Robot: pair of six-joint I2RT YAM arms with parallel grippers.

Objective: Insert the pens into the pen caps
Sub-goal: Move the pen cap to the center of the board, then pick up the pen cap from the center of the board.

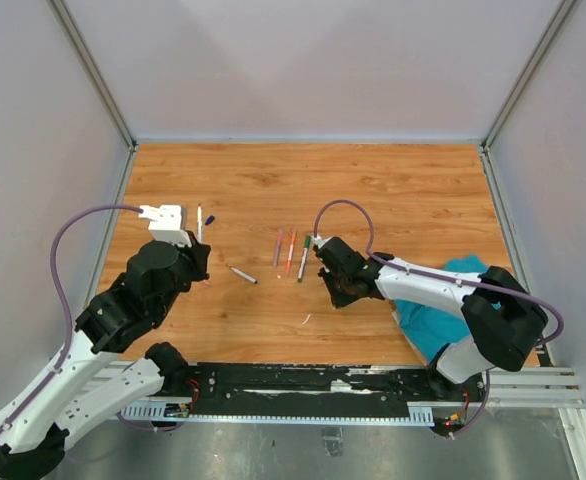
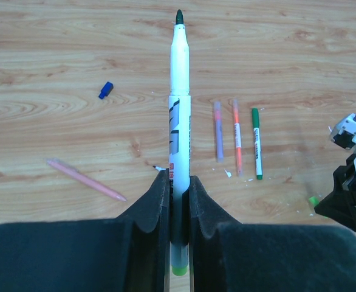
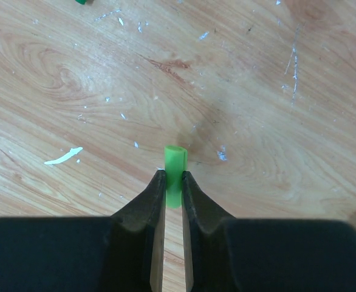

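One pen (image 2: 179, 103) juts from left claw (image 2: 178, 177); right claw (image 3: 172, 175) pinches apparent green cap (image 3: 174, 156).

Wood-grain table (image 1: 393, 190), light brown.
Near centre, side by side and roughly parallel: purple pen (image 2: 217, 131), orange pen (image 2: 237, 137), green pen (image 2: 257, 143).
Left of these, well apart: pale pink pen (image 2: 85, 180), lying diagonally; dark blue cap (image 2: 106, 90), alone.
Right side: teal cloth (image 1: 443, 320), crumpled.
Scattered across the surface: white flecks (image 3: 62, 157).
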